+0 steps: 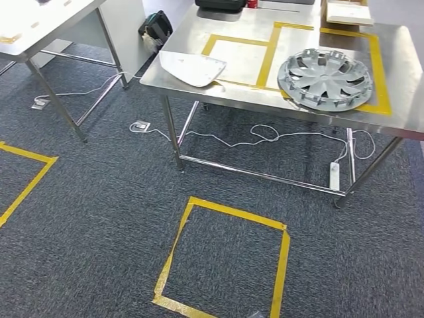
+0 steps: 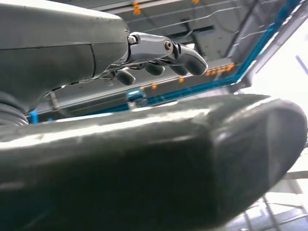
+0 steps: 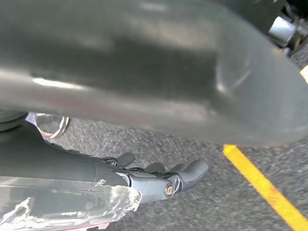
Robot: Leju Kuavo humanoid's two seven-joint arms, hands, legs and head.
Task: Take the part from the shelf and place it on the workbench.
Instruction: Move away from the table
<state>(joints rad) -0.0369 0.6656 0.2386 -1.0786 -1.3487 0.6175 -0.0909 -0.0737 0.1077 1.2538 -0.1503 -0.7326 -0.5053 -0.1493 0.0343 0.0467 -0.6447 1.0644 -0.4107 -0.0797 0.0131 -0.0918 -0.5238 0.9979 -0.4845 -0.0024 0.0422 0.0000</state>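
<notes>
Nearest, the left hand (image 2: 156,53) holds nothing in the left wrist view, its dark fingers (image 2: 188,60) loosely bent and well apart from the thick thumb (image 2: 181,159). The right hand (image 3: 156,183) hangs over grey carpet (image 3: 203,202) with its fingers spread from the thumb and gripping nothing; crinkled clear film (image 3: 72,207) lies along its cover. In the head view a yellow tape square (image 1: 235,215) marks the floor at 6 o'clock. Beyond it, at 12 to 2 o'clock, stands the steel workbench (image 1: 400,53), well apart from both hands. A white cable (image 1: 260,136) and a power strip (image 1: 334,175) lie under it. On its top a silver wheel cover (image 1: 324,78) lies flat inside a yellow tape frame (image 1: 379,73) at 1 o'clock. A white panel (image 1: 192,66) rests at 12 o'clock, overlapping the corner of a second frame (image 1: 267,56). Which of them is the task's part cannot be told. Farther back sit a cardboard box (image 1: 347,12) and a black case (image 1: 220,4). A black bag (image 1: 156,26) lies on the floor at 11 o'clock, with another table (image 1: 30,26) at 10 o'clock.
</notes>
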